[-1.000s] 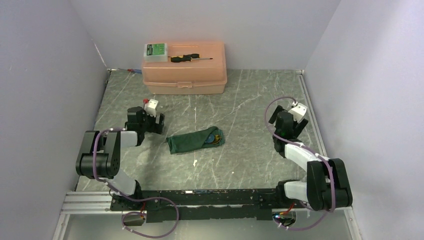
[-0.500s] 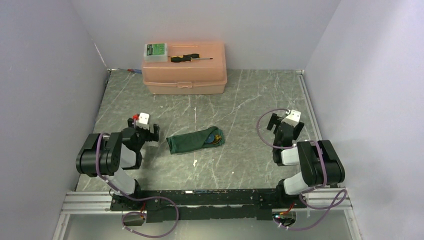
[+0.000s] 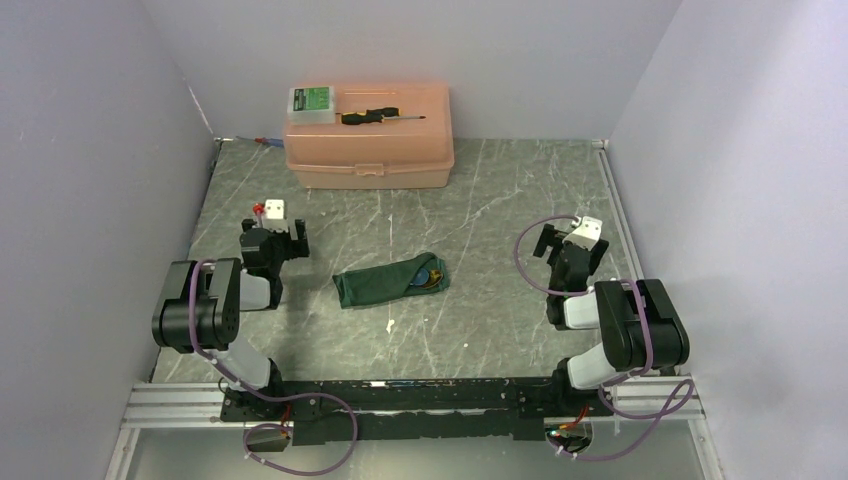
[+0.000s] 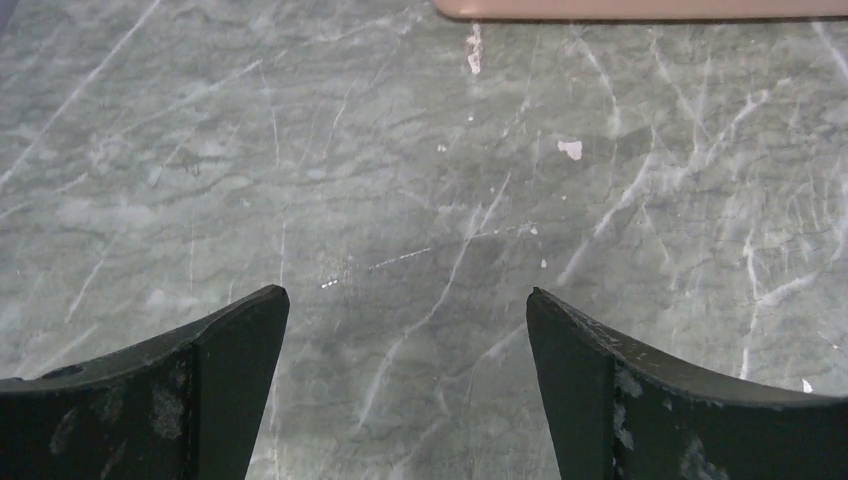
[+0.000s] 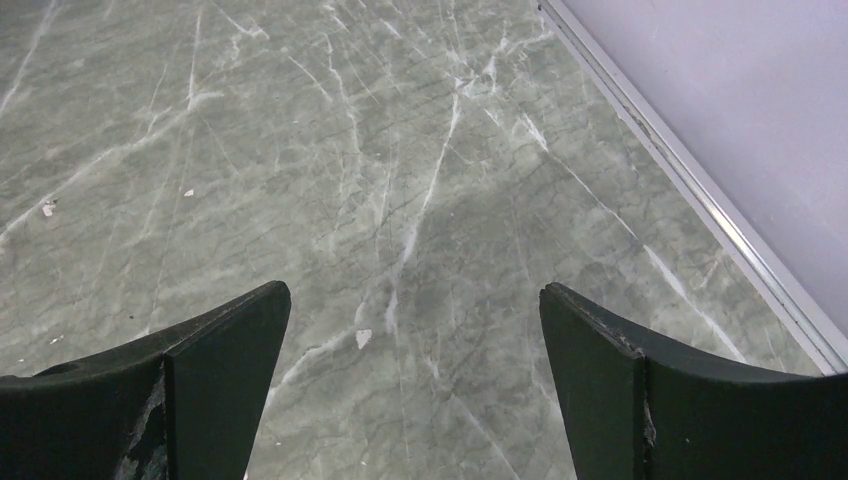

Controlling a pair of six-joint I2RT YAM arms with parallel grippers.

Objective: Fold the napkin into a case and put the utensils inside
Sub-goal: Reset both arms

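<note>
Folded green napkin (image 3: 385, 283), utensils (image 3: 430, 277) in its 3 o'clock end, closed peach box (image 3: 368, 160) at 12 o'clock, screwdriver (image 3: 383, 116) on top, left gripper (image 4: 405, 300) and right gripper (image 5: 415, 295) gaping, empty

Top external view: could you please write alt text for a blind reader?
A folded green napkin lies centred, utensils showing at its right end. On either side, the left hand and right hand are open and empty. A pink box stands at the back.
</note>
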